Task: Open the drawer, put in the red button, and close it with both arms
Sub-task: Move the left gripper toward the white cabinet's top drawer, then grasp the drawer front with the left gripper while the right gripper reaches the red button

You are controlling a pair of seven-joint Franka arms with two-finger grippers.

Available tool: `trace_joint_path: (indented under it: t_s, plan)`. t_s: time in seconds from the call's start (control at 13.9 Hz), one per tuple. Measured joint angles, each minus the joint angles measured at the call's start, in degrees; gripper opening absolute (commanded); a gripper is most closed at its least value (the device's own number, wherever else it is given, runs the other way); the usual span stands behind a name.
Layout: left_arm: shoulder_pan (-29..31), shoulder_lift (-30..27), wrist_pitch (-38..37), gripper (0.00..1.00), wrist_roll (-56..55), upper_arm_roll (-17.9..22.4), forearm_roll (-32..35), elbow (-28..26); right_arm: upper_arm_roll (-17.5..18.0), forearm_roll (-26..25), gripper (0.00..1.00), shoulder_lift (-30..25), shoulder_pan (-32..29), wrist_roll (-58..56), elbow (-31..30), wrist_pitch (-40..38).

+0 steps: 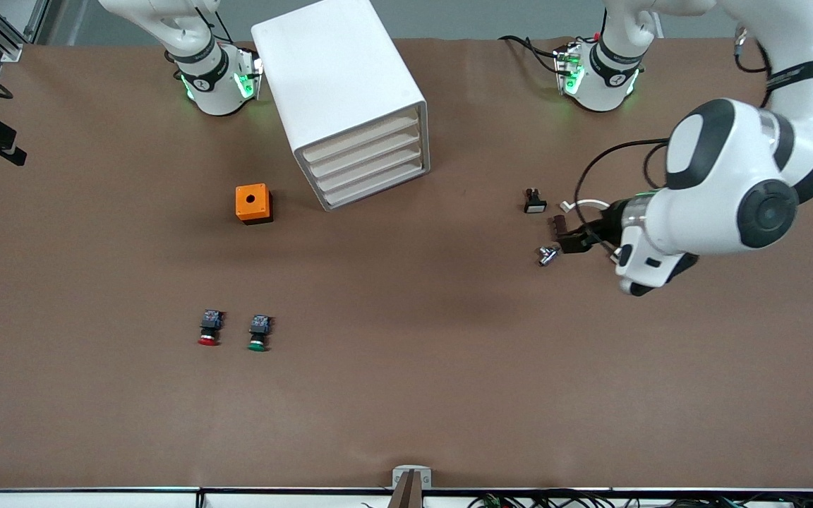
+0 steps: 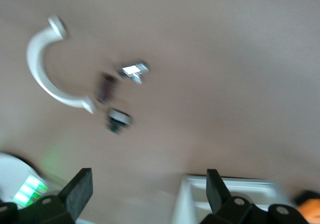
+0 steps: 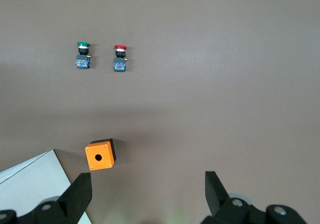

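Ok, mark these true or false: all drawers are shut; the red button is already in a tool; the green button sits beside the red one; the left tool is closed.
1. All drawers of the white drawer unit are shut: true.
2. The red button is in a tool: false, it lies on the table.
3. The green button sits beside it: true.
4. The left tool is closed: false, it is open, empty, over small parts. The right tool is open too.

The red button [image 1: 209,329] lies on its side on the bench, red cap toward the front camera, just beside the green button [image 1: 259,333], toward the right arm's end. The white drawer cabinet [image 1: 350,99] stands with all 4 drawers shut.
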Motion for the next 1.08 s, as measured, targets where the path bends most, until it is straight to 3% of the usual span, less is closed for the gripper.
trace_joint_path:
  t_s: [0.58, 1.08]
  plan:
    - [-7.8, 14.4, 0.0, 1.00, -47.7, -1.8, -18.7, 5.5, 0.0, 0.0, 1.00, 0.0, 0.0, 0.0, 0.0, 0.0]
    - [-7.8, 21.6, -2.8, 1.00, -70.9, -7.4, -28.0, 5.7, 0.0, 0.0, 1.00, 0.0, 0.0, 0.0, 0.0, -0.1]
